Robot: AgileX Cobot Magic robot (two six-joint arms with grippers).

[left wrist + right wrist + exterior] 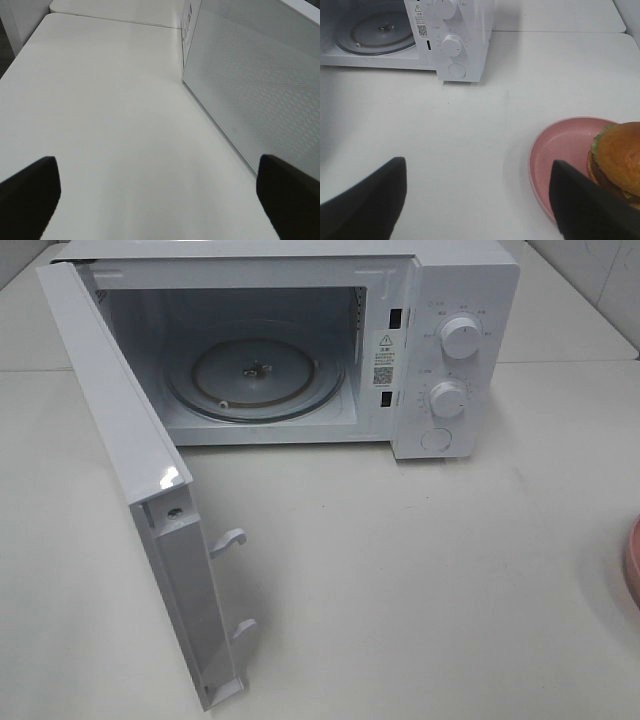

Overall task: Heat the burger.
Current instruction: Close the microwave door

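The burger (619, 155), with a golden-brown bun, green lettuce and a dark patty, sits on a round pink plate (560, 155) on the white table. In the exterior high view only the plate's edge (632, 560) shows at the right border and the burger is out of view. The white microwave (455, 350) stands at the back with its door (120, 440) swung wide open and its glass turntable (255, 375) bare. My right gripper (477, 200) is open and empty, just short of the plate. My left gripper (157, 195) is open and empty beside the door's outer face (250, 85).
The microwave's two knobs (460, 337) and round button (436, 439) face front. The open door juts toward the front left of the table (400, 590). Another table (555, 15) adjoins behind.
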